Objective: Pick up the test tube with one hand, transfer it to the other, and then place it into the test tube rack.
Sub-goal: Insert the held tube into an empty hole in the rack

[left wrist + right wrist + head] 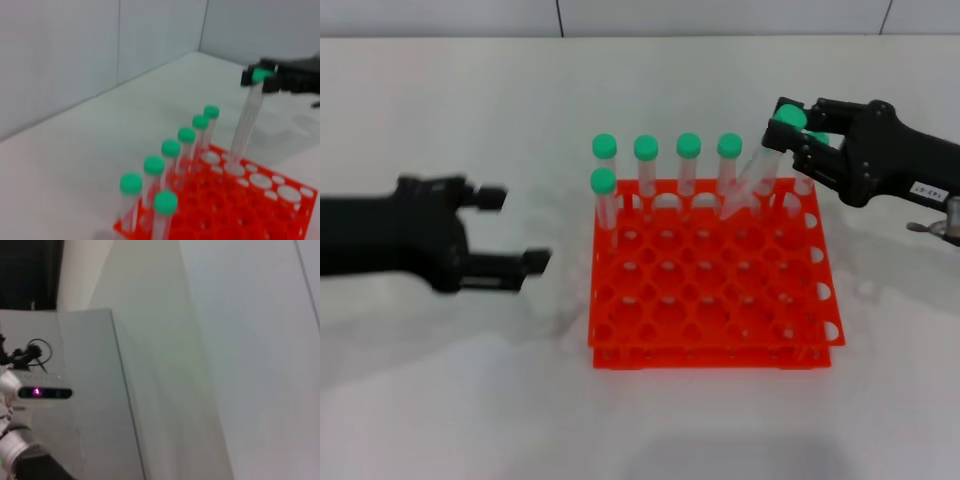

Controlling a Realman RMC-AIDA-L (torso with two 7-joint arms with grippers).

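The orange test tube rack [710, 300] stands mid-table. My right gripper [790, 130], black with a white label, is shut on the green cap of a clear test tube [752, 175]. The tube tilts, and its lower end is at a hole in the rack's back right part. The left wrist view shows the same tube [246, 122], the right gripper [262, 79] on its cap and the rack [265, 205]. My left gripper [515, 230] is open and empty, left of the rack and apart from it. The right wrist view shows none of these.
Several other green-capped tubes [646, 150] stand upright in the rack's back row, and one [603, 183] stands in the second row at the left; they also show in the left wrist view [170, 149]. A white wall rises behind the table.
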